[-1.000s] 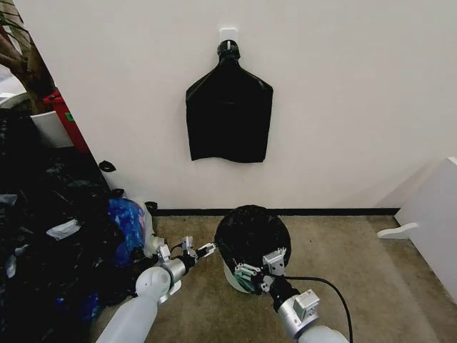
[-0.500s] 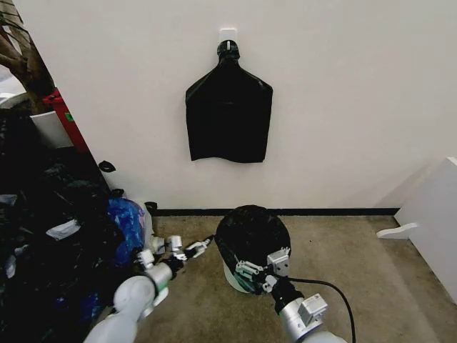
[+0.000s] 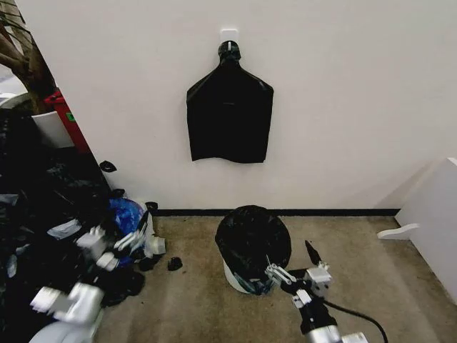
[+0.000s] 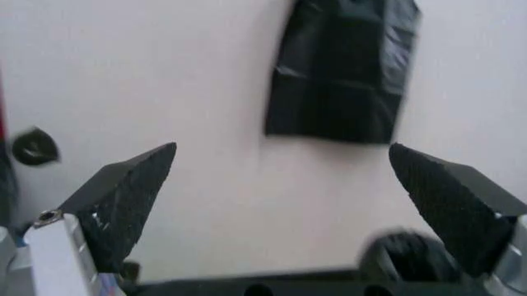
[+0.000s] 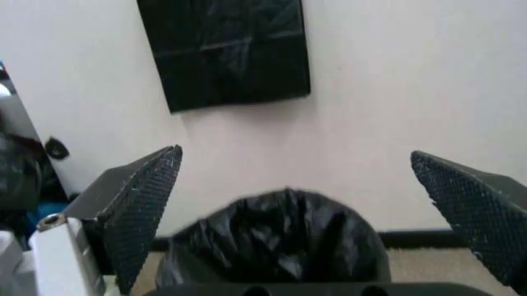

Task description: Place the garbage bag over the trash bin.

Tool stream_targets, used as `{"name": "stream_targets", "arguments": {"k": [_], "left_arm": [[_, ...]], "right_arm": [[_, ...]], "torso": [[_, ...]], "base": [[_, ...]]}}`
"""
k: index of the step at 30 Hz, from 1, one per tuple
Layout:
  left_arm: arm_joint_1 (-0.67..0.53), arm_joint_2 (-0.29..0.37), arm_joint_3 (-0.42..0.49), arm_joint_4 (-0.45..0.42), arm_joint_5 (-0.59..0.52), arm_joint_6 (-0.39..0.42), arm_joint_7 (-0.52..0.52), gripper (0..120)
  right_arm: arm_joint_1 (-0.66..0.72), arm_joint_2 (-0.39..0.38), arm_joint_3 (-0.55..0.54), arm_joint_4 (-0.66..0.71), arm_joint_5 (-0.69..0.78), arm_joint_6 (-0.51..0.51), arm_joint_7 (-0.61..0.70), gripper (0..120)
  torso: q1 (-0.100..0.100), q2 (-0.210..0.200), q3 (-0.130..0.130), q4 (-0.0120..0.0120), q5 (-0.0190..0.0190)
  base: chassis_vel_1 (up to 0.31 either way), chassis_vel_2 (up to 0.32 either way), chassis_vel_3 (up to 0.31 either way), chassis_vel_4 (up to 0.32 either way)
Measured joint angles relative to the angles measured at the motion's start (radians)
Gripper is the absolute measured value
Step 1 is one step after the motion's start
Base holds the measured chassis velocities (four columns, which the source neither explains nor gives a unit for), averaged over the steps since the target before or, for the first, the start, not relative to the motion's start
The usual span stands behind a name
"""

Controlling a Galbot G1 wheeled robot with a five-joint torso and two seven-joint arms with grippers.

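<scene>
The glossy black garbage bag (image 3: 253, 239) is draped over the cream-white trash bin (image 3: 234, 279), which stands on the floor near the wall; only a strip of the bin's side shows below the bag. My right gripper (image 3: 298, 273) is open just in front and to the right of the bin, holding nothing. In the right wrist view the bag (image 5: 280, 246) sits between the spread fingers (image 5: 136, 209). My left gripper (image 3: 114, 246) is open off to the left, over the pile of dark bags, well apart from the bin. In the left wrist view its fingers (image 4: 123, 203) are wide apart.
A flat black bag bundle (image 3: 230, 114) hangs from a hook on the white wall. A heap of dark and blue bags (image 3: 64, 229) fills the left side. A white cabinet (image 3: 435, 221) stands at the right. Small black scraps (image 3: 174, 264) lie on the carpet.
My left arm has pulled back and swung left, away from the bin toward the heap. My right gripper has drawn back to the right and kept its fingers wide open. The bag stays on the bin.
</scene>
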Motion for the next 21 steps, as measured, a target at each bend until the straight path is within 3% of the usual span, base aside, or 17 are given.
{"name": "stream_targets", "arguments": {"k": [3, 5, 7, 12, 17, 19, 21], "left_arm": [[0.027, 0.0, 0.028, 0.027, 0.043, -0.045, 0.019, 100], [0.021, -0.005, 0.064, 0.046, 0.065, -0.06, 0.002, 100], [0.014, -0.01, 0.073, 0.048, 0.069, -0.06, -0.009, 100], [-0.03, -0.004, 0.112, 0.031, 0.072, -0.009, -0.034, 100], [-0.054, 0.004, 0.127, 0.03, 0.069, 0.022, -0.042, 100], [-0.078, 0.009, 0.136, 0.032, 0.067, 0.044, -0.051, 100], [-0.087, 0.01, 0.138, 0.034, 0.067, 0.051, -0.053, 100]], "right_arm": [[-0.033, -0.002, -0.015, -0.046, -0.018, 0.048, -0.002, 100], [-0.062, -0.021, -0.044, -0.086, -0.019, 0.07, -0.011, 100], [-0.062, -0.026, -0.045, -0.086, -0.019, 0.08, -0.022, 100], [-0.021, -0.029, -0.047, -0.107, 0.0, 0.081, -0.067, 100], [-0.016, -0.037, -0.046, -0.11, 0.035, 0.072, -0.068, 100], [-0.007, -0.054, -0.012, -0.137, 0.08, 0.036, -0.077, 100], [-0.004, -0.06, 0.006, -0.138, 0.096, 0.022, -0.081, 100]], "torso": [[0.0, 0.0, 0.0, 0.0, 0.0005], [0.0, 0.0, 0.0, 0.0004, -0.0037], [0.0, 0.0, 0.0, 0.0005, -0.0037], [0.0, 0.0, 0.0, -0.001, -0.0001], [0.0, 0.0, 0.0, 0.0001, 0.0003], [0.0, 0.0, 0.0, -0.0006, 0.0045], [0.0, 0.0, 0.0, -0.0005, 0.0053]], "base": [[0.0, 0.0, 0.0, 0.0], [0.0, 0.0, 0.0, 0.0], [0.0, 0.0, 0.0, 0.0], [0.0, 0.0, 0.0, 0.0], [0.0, 0.0, 0.0, 0.0], [0.0, 0.0, 0.0, 0.0], [0.0, 0.0, 0.0, 0.0]]}}
